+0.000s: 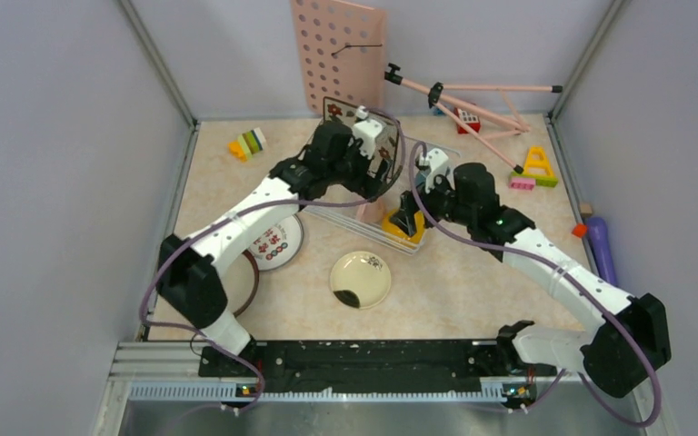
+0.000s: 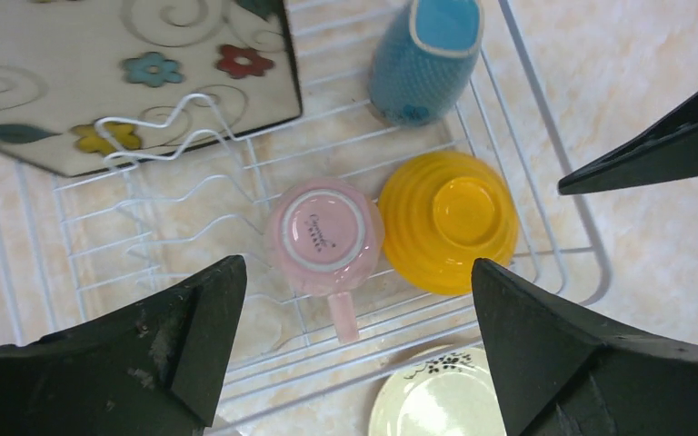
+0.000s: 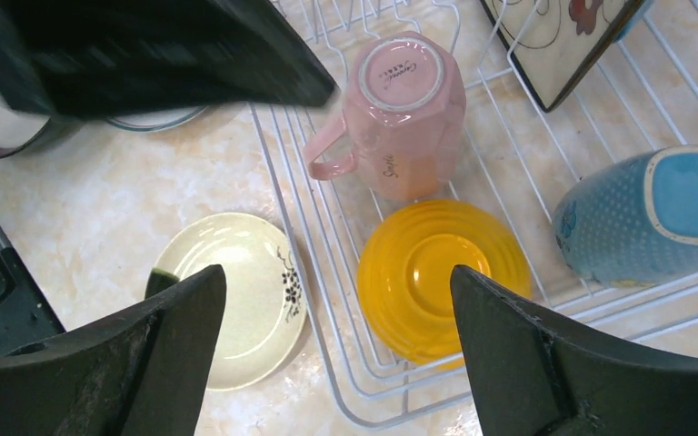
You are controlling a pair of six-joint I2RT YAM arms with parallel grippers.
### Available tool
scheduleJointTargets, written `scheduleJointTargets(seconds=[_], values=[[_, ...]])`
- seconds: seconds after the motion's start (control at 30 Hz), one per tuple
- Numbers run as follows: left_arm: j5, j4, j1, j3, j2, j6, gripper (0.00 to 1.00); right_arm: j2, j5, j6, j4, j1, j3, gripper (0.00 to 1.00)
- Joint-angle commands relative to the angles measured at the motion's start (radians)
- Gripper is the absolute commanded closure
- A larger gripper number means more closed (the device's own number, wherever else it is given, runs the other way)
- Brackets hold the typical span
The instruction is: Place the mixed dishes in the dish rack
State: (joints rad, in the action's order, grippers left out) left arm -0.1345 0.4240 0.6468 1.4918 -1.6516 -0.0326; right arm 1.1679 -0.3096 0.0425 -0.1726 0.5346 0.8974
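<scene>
Beige tabletop; dish rack holds pink cup, blue cup, bowl, flowered plate; I log cream plate outstanding; left gripper, right gripper spread, empty.

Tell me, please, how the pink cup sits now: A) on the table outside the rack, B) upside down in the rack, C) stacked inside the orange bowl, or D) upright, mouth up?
B: the pink cup shows its ringed base upward, standing on the dish rack wires beside the orange bowl.

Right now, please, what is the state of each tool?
Left tool: open, holding nothing.
Right tool: open, holding nothing.
</scene>
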Motion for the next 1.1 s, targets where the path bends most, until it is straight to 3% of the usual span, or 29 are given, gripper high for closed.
scheduleJointTargets(seconds=[0.0, 0.1, 0.2, 0.37, 0.53, 0.87, 1.07], values=[[0.071, -0.195, -0.074, -0.114, 0.196, 0.262, 0.01, 0.011, -0.019, -0.089, 0.04, -0.006, 0.056, 0.1], [0.055, -0.191, -0.165, -0.195, 0.286, 0.457, 0.01, 0.015, -0.017, -0.146, 0.087, -0.007, 0.044, 0.1], [0.054, -0.147, -0.235, -0.28, 0.367, 0.543, 0.01, 0.08, 0.037, -0.094, 0.056, -0.006, 0.125, 0.08], [0.123, -0.188, -0.272, -0.495, 0.569, 0.573, 0.01, 0.227, 0.124, 0.08, 0.007, 0.002, 0.234, 0.1], [0.198, -0.17, -0.294, -0.652, 0.746, 0.588, 0.01, 0.32, 0.304, 0.05, 0.01, 0.106, 0.282, 0.1], [0.244, -0.072, -0.302, -0.829, 0.971, 0.594, 0.01, 0.487, 0.363, 0.0, 0.021, 0.117, 0.387, 0.09], [0.256, -0.064, -0.302, -0.867, 1.01, 0.594, 0.01, 0.587, 0.275, -0.052, -0.031, 0.117, 0.47, 0.09]])
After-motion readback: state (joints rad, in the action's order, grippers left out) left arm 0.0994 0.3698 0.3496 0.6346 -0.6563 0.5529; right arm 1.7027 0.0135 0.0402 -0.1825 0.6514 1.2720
